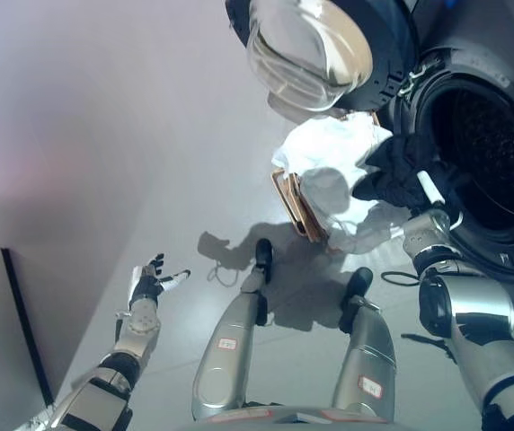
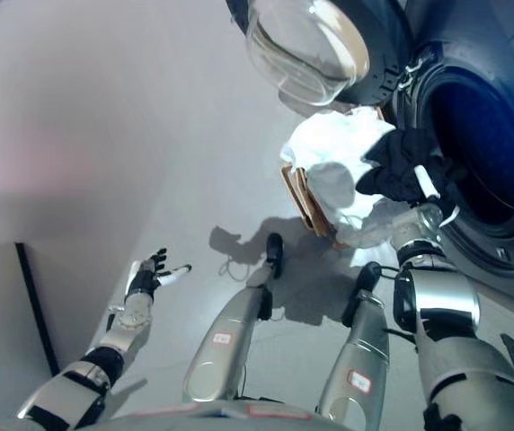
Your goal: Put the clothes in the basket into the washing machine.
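Laundry corner of a plain indoor room, home or test space unclear. Front-loading washing machine (image 1: 495, 153) with round glass door (image 1: 306, 49) swung open, wicker basket (image 1: 295, 205) heaped with white clothes (image 1: 329, 148) just beside it, bare grey floor (image 1: 104, 135).

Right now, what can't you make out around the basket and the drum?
- Basket: mostly buried under white clothes; only one wooden side shows, both views.
- Drum interior: too dark to see any contents.
- Right hand: dark against a dark garment, so its grip is unclear.
- Washer body: cut off by right edge.
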You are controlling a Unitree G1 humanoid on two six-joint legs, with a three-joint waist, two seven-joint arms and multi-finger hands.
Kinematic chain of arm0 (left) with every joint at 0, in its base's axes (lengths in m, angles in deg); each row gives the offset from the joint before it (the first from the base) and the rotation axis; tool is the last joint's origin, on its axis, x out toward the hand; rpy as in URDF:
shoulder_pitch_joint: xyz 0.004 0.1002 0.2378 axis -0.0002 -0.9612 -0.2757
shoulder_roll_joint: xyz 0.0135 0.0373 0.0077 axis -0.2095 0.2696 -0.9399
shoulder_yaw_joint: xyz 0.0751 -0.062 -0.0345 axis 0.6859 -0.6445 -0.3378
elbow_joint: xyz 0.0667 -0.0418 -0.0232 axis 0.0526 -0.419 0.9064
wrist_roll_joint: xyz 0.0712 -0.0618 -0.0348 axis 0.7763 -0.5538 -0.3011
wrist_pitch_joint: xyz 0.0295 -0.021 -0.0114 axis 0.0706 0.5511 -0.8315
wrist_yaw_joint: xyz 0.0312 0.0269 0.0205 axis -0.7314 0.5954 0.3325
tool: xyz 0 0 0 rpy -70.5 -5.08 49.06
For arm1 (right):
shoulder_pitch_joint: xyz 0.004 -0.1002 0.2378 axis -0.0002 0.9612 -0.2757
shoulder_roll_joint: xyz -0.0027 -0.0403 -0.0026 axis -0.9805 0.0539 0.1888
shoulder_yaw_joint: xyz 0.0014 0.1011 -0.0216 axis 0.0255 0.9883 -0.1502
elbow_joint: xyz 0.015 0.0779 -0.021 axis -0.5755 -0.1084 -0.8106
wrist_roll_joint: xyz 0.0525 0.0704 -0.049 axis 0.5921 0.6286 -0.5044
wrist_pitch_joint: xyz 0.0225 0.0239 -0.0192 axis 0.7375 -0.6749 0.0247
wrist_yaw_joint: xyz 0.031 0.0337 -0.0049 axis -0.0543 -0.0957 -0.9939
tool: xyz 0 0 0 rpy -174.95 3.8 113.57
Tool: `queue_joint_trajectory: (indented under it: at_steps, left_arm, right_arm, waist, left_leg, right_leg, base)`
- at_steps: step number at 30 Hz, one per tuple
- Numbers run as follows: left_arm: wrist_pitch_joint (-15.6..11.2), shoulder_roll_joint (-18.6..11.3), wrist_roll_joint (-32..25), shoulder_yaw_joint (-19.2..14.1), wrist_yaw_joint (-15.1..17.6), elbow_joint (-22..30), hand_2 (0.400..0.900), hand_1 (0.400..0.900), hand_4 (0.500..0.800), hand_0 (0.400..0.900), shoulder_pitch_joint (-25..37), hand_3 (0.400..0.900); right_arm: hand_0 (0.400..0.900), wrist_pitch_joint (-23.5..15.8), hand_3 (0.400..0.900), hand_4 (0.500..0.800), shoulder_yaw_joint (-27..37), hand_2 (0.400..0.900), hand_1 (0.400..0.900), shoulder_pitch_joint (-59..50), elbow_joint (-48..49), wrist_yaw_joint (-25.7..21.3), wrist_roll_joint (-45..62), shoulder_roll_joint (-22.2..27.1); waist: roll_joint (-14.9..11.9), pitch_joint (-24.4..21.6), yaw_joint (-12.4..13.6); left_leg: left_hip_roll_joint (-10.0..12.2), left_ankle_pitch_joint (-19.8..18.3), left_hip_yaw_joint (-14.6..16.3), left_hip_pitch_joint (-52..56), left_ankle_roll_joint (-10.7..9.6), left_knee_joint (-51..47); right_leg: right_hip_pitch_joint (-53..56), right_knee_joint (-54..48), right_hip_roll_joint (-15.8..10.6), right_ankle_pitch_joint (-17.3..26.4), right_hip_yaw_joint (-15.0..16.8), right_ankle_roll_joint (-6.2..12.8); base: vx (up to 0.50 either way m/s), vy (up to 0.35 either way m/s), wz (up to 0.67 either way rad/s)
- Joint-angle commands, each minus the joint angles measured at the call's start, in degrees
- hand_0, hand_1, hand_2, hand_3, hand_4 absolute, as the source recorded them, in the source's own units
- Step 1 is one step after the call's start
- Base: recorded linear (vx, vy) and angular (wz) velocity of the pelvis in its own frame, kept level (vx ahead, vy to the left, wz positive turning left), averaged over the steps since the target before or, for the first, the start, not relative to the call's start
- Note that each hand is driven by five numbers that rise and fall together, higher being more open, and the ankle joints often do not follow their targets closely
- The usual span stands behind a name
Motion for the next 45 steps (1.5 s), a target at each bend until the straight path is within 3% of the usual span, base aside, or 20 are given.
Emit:
queue_joint_trajectory:
  at_steps: [1,5,16,20,24,25,26,40,42,43,44,45]
  left_arm:
    - [-0.59,1.93,1.58,1.56,0.82,-5.88,0.9,0.9,0.8,0.9,-3.3,0.9]
    - [-0.88,3.13,1.5,2.38,0.46,-5.11,0.9,0.9,0.8,0.9,-4.53,0.9]
    - [-1.71,3.93,0.81,3.79,-0.69,-3.72,0.9,0.9,0.8,0.9,-5.91,0.9]
    - [-1.75,3.75,0.81,3.81,-0.93,-3.68,0.9,0.9,0.8,0.9,-6.06,0.9]
    - [-1.65,3.71,0.45,3.53,-1.15,-4.35,0.9,0.9,0.8,0.9,-5.66,0.9]
    - [-1.79,3.75,0.13,3.46,-1.2,-4.35,0.9,0.9,0.8,0.9,-5.66,0.9]
    - [-1.89,3.82,-0.32,3.36,-1.42,-4.36,0.9,0.9,0.8,0.9,-5.55,0.9]
    - [-1.73,4.16,-1.9,3.02,-2.81,-4.37,0.9,0.9,0.8,0.9,-6.67,0.9]
    - [-1.77,4.23,-1.86,3.01,-2.95,-4.28,0.9,0.9,0.8,0.9,-6.83,0.9]
    - [-1.7,4.12,-1.79,2.91,-3.2,-4.31,0.9,0.9,0.8,0.9,-6.76,0.9]
    - [-1.34,3.43,-1.39,2.68,-3.68,-4.46,0.9,0.9,0.8,0.9,-6.1,0.9]
    - [-1.34,3.57,-1.38,2.57,-3.7,-4.47,0.9,0.9,0.8,0.9,-6.0,0.9]
  right_arm:
    - [0.4,-11.24,0.4,0.5,1.94,0.4,0.4,-0.4,5.13,-1.98,7.0,2.4]
    - [0.4,-13.61,0.4,0.5,3.26,0.4,0.4,-1.05,10.43,-5.03,4.53,4.16]
    - [0.4,-15.96,0.4,0.5,-0.34,0.4,0.4,-8.05,18.72,-12.07,-5.0,16.32]
    - [0.4,-13.4,0.4,0.5,-4.38,0.4,0.4,-10.36,17.22,-9.39,-4.57,19.51]
    - [0.4,-11.67,0.4,0.5,-7.49,0.4,0.4,-12.27,15.62,-6.31,-3.62,19.57]
    - [0.543,-11.41,0.543,0.586,-7.68,0.543,0.543,-12.69,14.83,-5.58,-2.81,19.74]
    - [0.9,-11.01,0.9,0.8,-8.28,0.9,0.9,-12.66,14.37,-4.91,-2.58,19.53]
    - [0.9,-8.06,0.9,0.8,-9.06,0.9,0.9,-13.39,8.65,-0.27,0.13,18.48]
    - [0.9,-6.38,0.9,0.8,-9.82,0.9,0.9,-13.16,6.82,0.77,-0.95,18.29]
    - [0.9,-3.52,0.9,0.8,-11.38,0.9,0.9,-13.3,3.4,2.04,-3.16,18.73]
    - [0.9,1.83,0.9,0.8,-15.14,0.9,0.9,-13.63,-1.02,5.06,-6.19,19.33]
    - [0.9,1.88,0.9,0.8,-15.48,0.9,0.9,-14.15,-1.5,5.38,-6.07,19.5]
  waist:
    - [5.59,-5.68,0.06]
    - [7.94,-6.63,0.21]
    - [11.05,-8.59,1.6]
    - [11.16,-8.79,1.54]
    - [10.69,-9.15,1.22]
    - [10.69,-9.18,1.21]
    - [10.53,-9.21,1.06]
    - [10.46,-9.15,0.49]
    - [10.27,-8.93,0.45]
    - [10.04,-8.75,0.48]
    - [9.33,-8.35,0.56]
    - [9.45,-8.21,0.5]
  left_leg:
    - [-0.86,2.5,-2.26,-1.83,-4.1,-2.98]
    - [-1.02,3.11,-2.37,-0.23,-4.39,-4.46]
    - [-0.84,4.45,-3.28,2.84,-5.19,-7.75]
    - [-0.74,4.7,-3.6,3.79,-5.51,-8.44]
    - [-0.51,4.72,-3.29,4.21,-5.56,-9.22]
    - [-0.49,4.76,-3.19,4.27,-5.61,-9.39]
    - [-0.47,4.81,-3.01,4.32,-5.65,-9.49]
    - [-0.44,4.0,-2.66,5.1,-5.25,-9.18]
    - [-0.41,3.89,-2.64,5.13,-5.19,-9.01]
    - [-0.36,3.85,-2.62,5.12,-5.18,-8.89]
    - [-0.1,3.8,-2.49,5.05,-5.17,-8.66]
    - [-0.1,3.78,-2.46,5.04,-5.17,-8.63]
  right_leg:
    - [3.26,-7.26,1.52,3.53,0.64,0.97]
    - [4.54,-7.9,1.33,3.1,0.64,1.06]
    - [5.51,-6.51,1.22,1.63,0.25,1.2]
    - [5.6,-5.61,1.11,1.25,0.29,1.17]
    - [5.35,-5.59,1.4,1.28,0.38,1.1]
    - [5.31,-5.57,1.4,1.24,0.41,1.07]
    - [5.31,-5.7,1.5,1.31,0.54,1.05]
    - [5.72,-5.24,1.56,0.98,0.76,0.6]
    - [5.79,-5.29,1.56,1.16,0.75,0.56]
    - [5.73,-5.26,1.61,1.3,0.78,0.52]
    - [5.6,-5.25,1.76,1.66,0.82,0.43]
    - [5.57,-5.23,1.76,1.67,0.85,0.43]
  base:
    - [0.03,0.043,-0.02]
    - [0.03,0.018,0.04]
    - [0.04,-0.019,0.05]
    - [0.05,-0.024,0.01]
    - [0.04,-0.014,-0.05]
    - [0.04,-0.005,-0.02]
    - [0.03,0.002,-0.03]
    - [0.0,0.0,-0.01]
    - [0.0,0.0,0.0]
    - [-0.05,0.003,-0.05]
    - [-0.05,0.0,-0.04]
    - [-0.06,-0.013,-0.03]
